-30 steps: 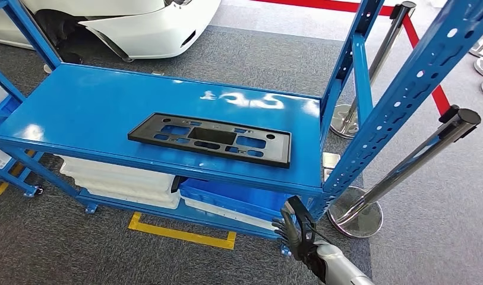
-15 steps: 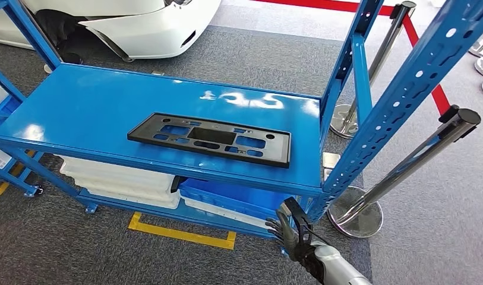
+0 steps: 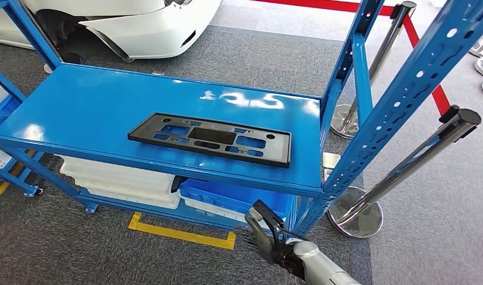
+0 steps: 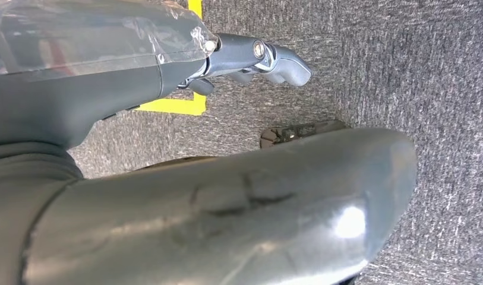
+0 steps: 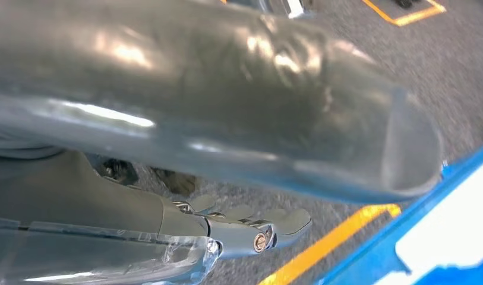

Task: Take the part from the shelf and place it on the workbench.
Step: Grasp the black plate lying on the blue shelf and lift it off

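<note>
The part [image 3: 210,138], a flat black rectangular frame with several cut-outs, lies on the blue shelf [image 3: 90,113] towards its right end. My right hand [image 3: 264,236] hangs below and in front of the shelf's front edge, under the part's right end, fingers apart and holding nothing. The right wrist view shows its thick grey thumb [image 5: 239,107] and straight fingers [image 5: 268,228] over carpet beside the blue shelf. In the left wrist view my left hand has its thumb [image 4: 227,214] and extended fingers [image 4: 268,56] above grey carpet, with nothing in it.
A blue perforated upright [image 3: 405,95] rises at the shelf's right end. Chrome stanchions [image 3: 405,172] with a red belt [image 3: 429,65] stand to the right. White trays [image 3: 120,178] and a blue bin [image 3: 239,199] fill the lower level. A white car bumper [image 3: 144,29] lies behind; yellow tape [image 3: 182,234] marks the floor.
My right hand has moved left along the shelf's front, from near the right upright to under the part's right end. The part has not moved.
</note>
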